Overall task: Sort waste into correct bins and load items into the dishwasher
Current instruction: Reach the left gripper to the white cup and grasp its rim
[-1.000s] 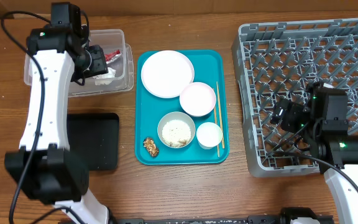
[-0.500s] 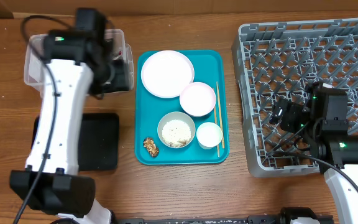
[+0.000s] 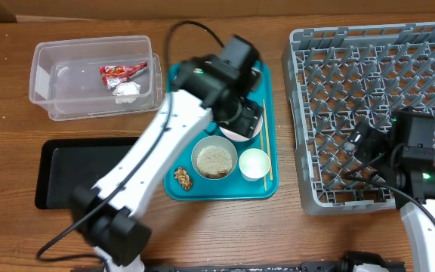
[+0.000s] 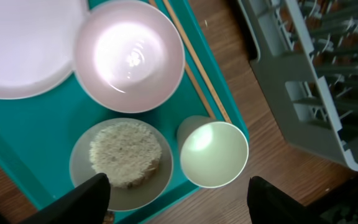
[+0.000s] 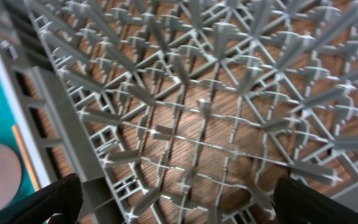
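**Left arm hovering over tray while rack is waiting for dishes**

At the desk's far left corner, the clear tub (image 3: 51, 85) is holding the red wrapper (image 3: 121, 72) and the crumpled tissue (image 3: 128, 91), the dry rubbish apparently being kept apart from the food scraps. Near the front left edge, the black tray (image 3: 74, 162) is showing nothing inside, probably being reserved for leftovers. At mid-desk, the left gripper (image 4: 178, 190) is hanging over the teal tray (image 3: 217, 187), its fingers spread wide and carrying nothing. They are framing the rice bowl (image 4: 124, 155) and the small cup (image 4: 213, 154) beside the chopsticks (image 4: 194, 62), and either could be its target. The brown lump (image 3: 183, 177) is lying at the tray's front left corner. Along the right edge, the grey rack (image 3: 368, 75) is standing with no dish visible in it. The right gripper (image 5: 179, 205) is poised above its pegs, likewise splayed and empty, seemingly stationed to receive crockery.
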You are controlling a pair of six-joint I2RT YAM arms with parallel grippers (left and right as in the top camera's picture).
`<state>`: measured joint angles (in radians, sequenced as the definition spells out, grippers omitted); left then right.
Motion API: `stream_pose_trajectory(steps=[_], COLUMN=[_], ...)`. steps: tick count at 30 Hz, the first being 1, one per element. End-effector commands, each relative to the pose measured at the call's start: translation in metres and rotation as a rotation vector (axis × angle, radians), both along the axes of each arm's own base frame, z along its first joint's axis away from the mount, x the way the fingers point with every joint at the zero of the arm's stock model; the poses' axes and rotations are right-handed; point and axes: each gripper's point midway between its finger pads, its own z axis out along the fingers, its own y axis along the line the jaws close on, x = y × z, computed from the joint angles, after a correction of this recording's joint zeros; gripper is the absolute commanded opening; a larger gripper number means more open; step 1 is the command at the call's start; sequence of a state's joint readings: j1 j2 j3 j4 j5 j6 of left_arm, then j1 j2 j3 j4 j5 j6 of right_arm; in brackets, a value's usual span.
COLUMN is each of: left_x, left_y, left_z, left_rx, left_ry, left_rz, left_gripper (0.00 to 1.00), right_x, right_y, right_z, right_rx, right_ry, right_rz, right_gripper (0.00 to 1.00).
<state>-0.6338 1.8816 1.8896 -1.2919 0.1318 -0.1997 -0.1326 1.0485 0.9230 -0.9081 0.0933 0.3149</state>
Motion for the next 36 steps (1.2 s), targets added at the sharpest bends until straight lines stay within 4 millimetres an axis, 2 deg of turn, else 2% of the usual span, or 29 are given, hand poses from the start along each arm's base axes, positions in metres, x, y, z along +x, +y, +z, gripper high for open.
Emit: stream_pose_trajectory(steps=[1, 6, 11, 16, 20, 27, 36], left_x=[-0.009, -0.014, -0.021, -0.028, -0.033, -0.034, -0.037], left_y=[-0.016, -0.022, -0.027, -0.022, -0.019, -0.018, -0.018], left_z=[-0.031, -0.062, -0.086, -0.105, -0.112, -0.113, -0.114], left_rx=[0.040, 0.092, 0.097, 0.143, 0.167, 0.173, 0.178], left_ry=[0.069, 0.143, 0.228, 0.299, 0.329, 0.336, 0.342], left_rz=[-0.061, -0.078, -0.086, -0.080, -0.079, -0.080, -0.075], left_gripper=[0.72, 0.67, 0.54, 0.42, 0.37, 0.31, 0.31], right_x=[0.005, 0.004, 0.004, 0.004, 0.004, 0.004, 0.004], right_y=[-0.007, -0.010, -0.010, -0.010, -0.010, -0.010, -0.010], right_z=[0.015, 0.015, 0.015, 0.015, 0.015, 0.015, 0.015], right_rx=[0.020, 0.021, 0.020, 0.020, 0.020, 0.020, 0.020], right_ry=[-0.047, -0.047, -0.047, -0.047, -0.048, -0.048, -0.048], right_rz=[-0.041, -0.049, -0.049, -0.049, -0.049, -0.049, -0.049], right_gripper=[1.00, 1.00, 1.00, 1.00, 1.00, 1.00, 1.00])
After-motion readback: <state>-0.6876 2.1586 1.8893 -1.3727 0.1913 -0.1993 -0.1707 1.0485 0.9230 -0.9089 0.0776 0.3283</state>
